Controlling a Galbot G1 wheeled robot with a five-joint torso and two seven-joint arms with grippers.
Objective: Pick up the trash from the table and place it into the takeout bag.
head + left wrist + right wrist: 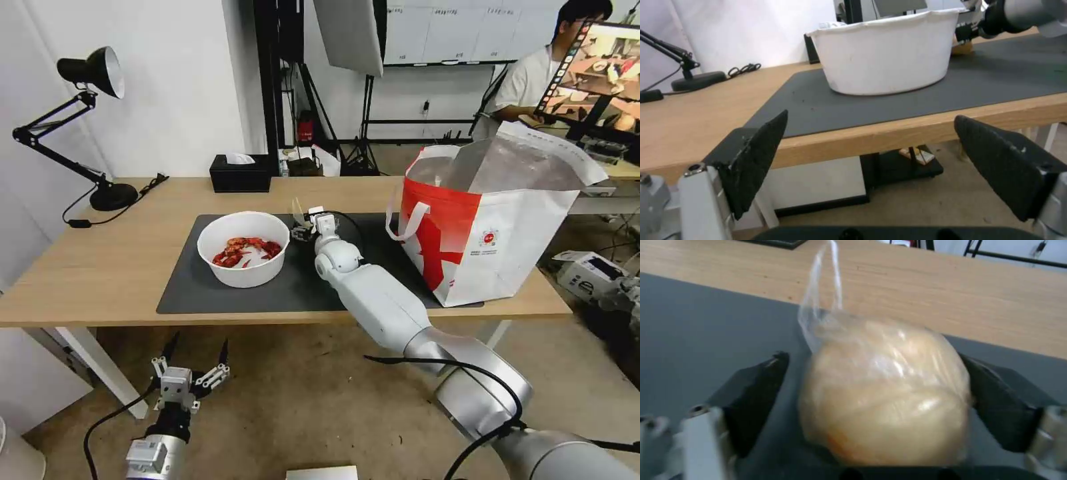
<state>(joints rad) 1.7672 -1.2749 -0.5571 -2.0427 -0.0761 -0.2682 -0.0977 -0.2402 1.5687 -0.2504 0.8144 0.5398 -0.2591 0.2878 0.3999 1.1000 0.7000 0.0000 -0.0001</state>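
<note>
My right gripper [301, 225] is out over the dark grey mat [200, 293] on the table [100, 267], just beside the white bowl [244, 248] of red crayfish shells [245, 249] and btwn it and the takeout bag [493, 227]. In the right wrist view the clear bag w/ the yellowish bun [885, 396] sits btwn the two black fingers [753, 396]; one finger looks to touch the plastic on the far side, the other stands just off it w/ a sliver of mat showing, so I read the jaws as spread around the bun, not clamped yet. Bun bag rests on the mat, its loose clear tail sticking up toward the wood.

Left gripper [193, 357] is parked low, below the table's front edge, over the floor, fingers wide apart. Left wrist view looks up past its pads [760, 156] at the table edge and the bowl's side.

Takeout bag stands upright on the right end of the table, mouth open, foil lining showing, well apart from the bun. Black tissue box [240, 173] sits at the table's back edge, desk lamp [87, 133] on the left
</note>
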